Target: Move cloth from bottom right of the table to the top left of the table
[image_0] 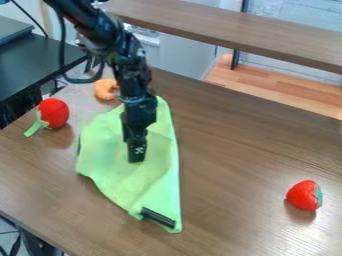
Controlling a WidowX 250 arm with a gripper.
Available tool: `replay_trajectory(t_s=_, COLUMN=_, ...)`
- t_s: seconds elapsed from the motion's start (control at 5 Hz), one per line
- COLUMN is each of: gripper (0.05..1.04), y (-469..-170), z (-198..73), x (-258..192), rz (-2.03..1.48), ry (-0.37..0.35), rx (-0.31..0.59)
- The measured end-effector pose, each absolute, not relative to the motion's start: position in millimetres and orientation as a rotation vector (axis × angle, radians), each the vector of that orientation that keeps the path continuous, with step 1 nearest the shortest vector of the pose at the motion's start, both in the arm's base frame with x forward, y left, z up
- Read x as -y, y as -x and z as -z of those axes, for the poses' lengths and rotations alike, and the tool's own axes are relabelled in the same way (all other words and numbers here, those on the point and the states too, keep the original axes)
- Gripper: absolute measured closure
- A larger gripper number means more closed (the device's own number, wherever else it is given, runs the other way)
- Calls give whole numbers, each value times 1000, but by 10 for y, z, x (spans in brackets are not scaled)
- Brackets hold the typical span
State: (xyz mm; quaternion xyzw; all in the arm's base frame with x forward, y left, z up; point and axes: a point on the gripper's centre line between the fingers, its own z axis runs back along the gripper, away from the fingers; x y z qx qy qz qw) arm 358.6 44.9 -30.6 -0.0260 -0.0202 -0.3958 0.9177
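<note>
The light green cloth (110, 159) lies spread and rumpled on the left half of the table, narrowing to a corner near the front edge. My gripper (136, 159) is at the cloth's middle, pointing down, and hides part of it. Whether it touches the fabric I cannot tell. A short black bar (158, 217) lies at a slant on the cloth's front corner.
Left of the cloth is a red toy (54, 113) with a green strip. An orange toy (105, 89) sits behind the cloth, beside the arm. A red strawberry toy (304, 195) lies at the right on the brown wooden table (247, 150).
</note>
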Motion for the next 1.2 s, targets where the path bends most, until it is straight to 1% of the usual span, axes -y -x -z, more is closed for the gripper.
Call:
replay_trajectory(t_s=0.4, gripper=82, y=-3671, z=269, x=-41, rz=884, ry=93, rx=35)
replay_trajectory(t_s=0.6, gripper=81, y=-3640, z=267, x=52, rz=894, ry=109, rx=22)
replay_trajectory(t_s=0.8, gripper=85, y=-3512, z=215, x=73, rz=892, ry=130, rx=14)
replay_trajectory(t_s=1.0, gripper=85, y=-3465, z=-163, x=12, rz=879, ry=128, rx=80)
replay_trajectory(t_s=1.2, gripper=85, y=-3385, z=-584, x=-118, rz=854, ry=125, rx=169)
